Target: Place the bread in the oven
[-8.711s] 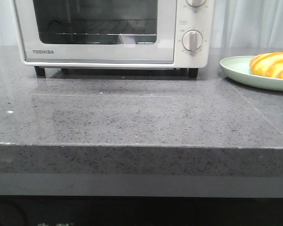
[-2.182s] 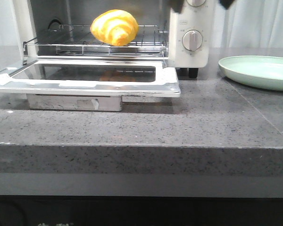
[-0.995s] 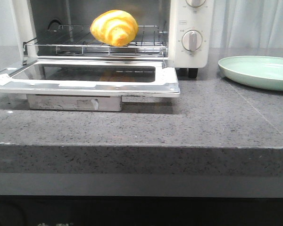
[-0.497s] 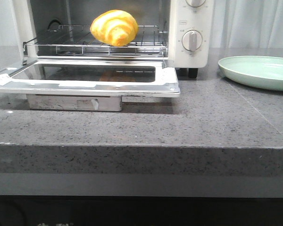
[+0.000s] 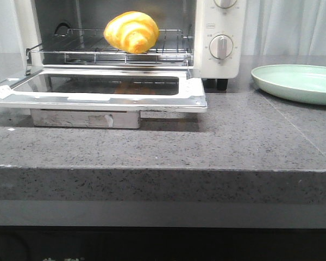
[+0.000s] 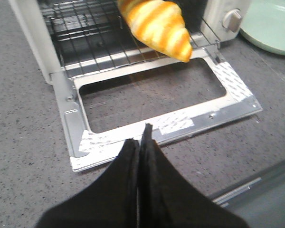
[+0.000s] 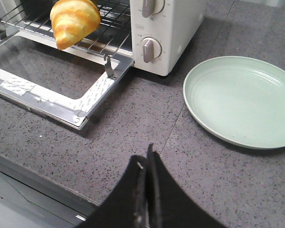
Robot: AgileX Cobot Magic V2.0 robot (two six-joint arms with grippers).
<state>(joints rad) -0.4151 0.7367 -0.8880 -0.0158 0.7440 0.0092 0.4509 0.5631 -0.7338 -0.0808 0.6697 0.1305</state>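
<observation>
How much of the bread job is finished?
Nearly all. The bread already sits on the wire rack inside the TOSHIBA toaster oven, and the green plate holds nothing. Nothing is in hand: the left end effector and right end effector are both shut and empty, pulled back. The oven door lies open; closing it may be left.

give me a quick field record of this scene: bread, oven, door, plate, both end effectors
bread: on the wire rack inside the oven
door: open, folded down flat over the counter
plate: green, bare, right of the oven
left end effector: shut, holding nothing, above the door's front edge
right end effector: shut, holding nothing, over the counter near the plate
</observation>
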